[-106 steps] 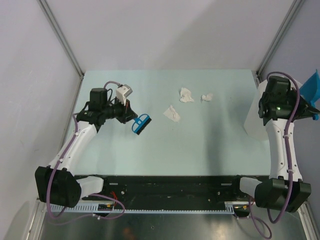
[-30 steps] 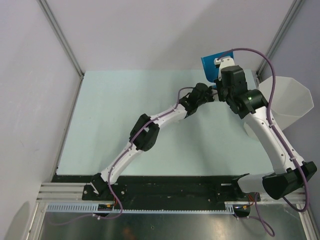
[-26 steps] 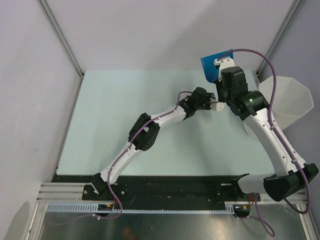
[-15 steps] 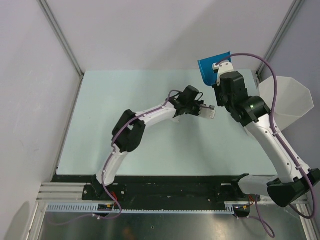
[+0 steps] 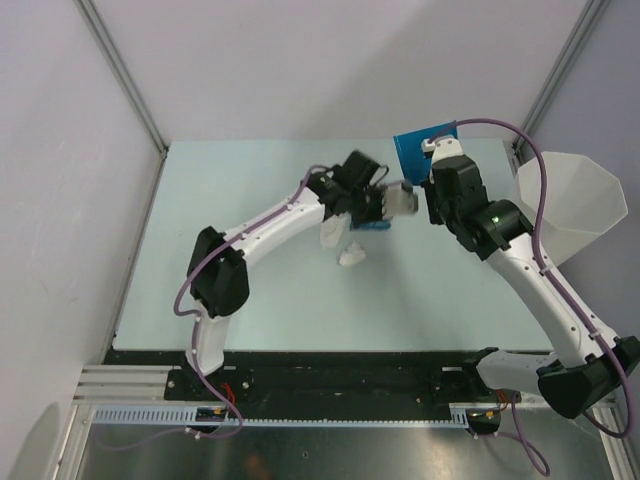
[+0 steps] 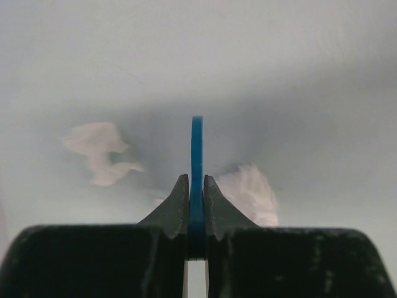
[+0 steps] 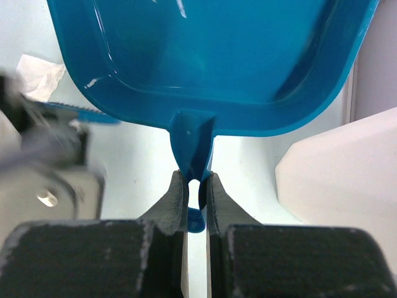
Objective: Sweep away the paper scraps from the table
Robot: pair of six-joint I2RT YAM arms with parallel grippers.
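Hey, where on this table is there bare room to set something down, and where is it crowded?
Bare: the left part of the table, from its left edge to the left arm; also the near middle, between that arm and the right arm, nearer than the paper scraps. Crowded: far centre-right, where brush and dustpan meet.

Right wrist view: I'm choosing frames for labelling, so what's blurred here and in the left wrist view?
Right wrist view: the left arm is motion-smeared at the left edge, the dustpan sharp with glints. Left wrist view: the paper scraps look soft.
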